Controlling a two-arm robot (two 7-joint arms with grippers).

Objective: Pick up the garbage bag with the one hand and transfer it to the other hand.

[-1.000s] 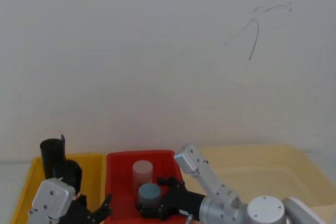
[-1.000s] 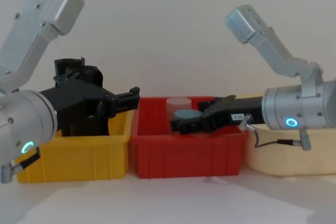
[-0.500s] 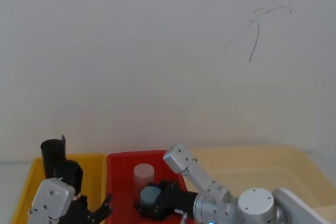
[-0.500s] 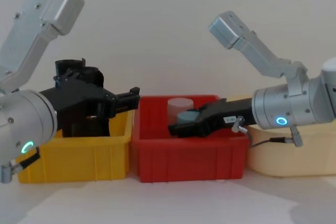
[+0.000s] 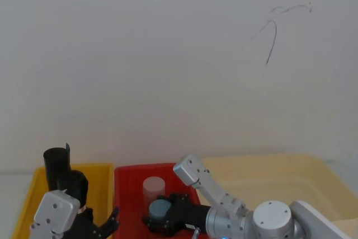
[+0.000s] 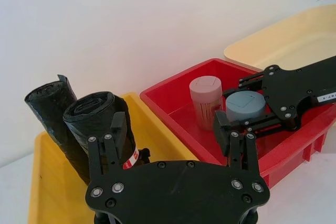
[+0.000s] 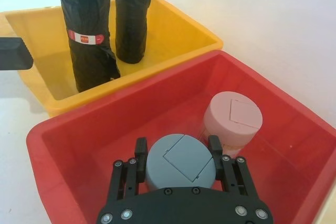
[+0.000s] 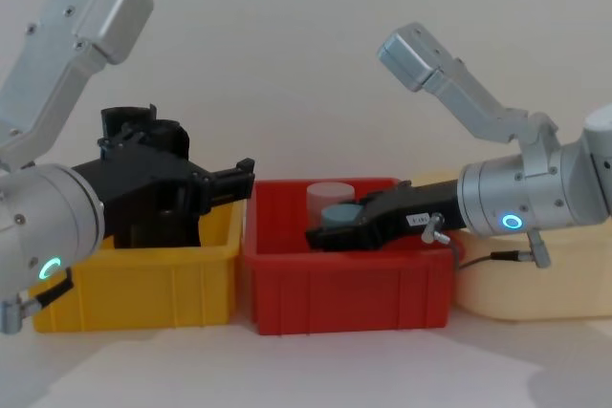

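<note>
1. Closest to the robot, the left gripper [image 6: 177, 128] hung over the near right corner of the yellow bin [image 8: 143, 284]. Its two fingers were wide apart and held nothing.
2. A little farther on, the right gripper [image 7: 177, 144] reached into the red bin [image 8: 344, 284]. Its fingers were squeezed on both sides of a grey-blue tub [image 7: 181, 165]. A pale pink tub [image 7: 232, 116] stood just behind that one.
3. Farther back, the garbage bag [image 7: 84, 14] stood straight up in the yellow bin, toward its far edge. One left finger was right beside the bag, but the bag was not between the two fingers.
4. Farthest back, a thinner roll [image 7: 131, 19] stood in the far left corner of the yellow bin, just beside the bag.
5. What could go wrong:
   - If the left gripper shut here, it would likely catch only air.
   - If it pushed ahead, that finger could knock the bag over onto the thinner roll.
   - It could also grab the wrong roll, because the two stood so close together.
   - The right gripper was full, so it could not take the bag until it let the tub go.
   - The two grippers were near each other across the wall between the bins and could bump.
6. The left gripper's own body hid the bottom of the bag. I could not tell if the finger touched the bag.
</note>
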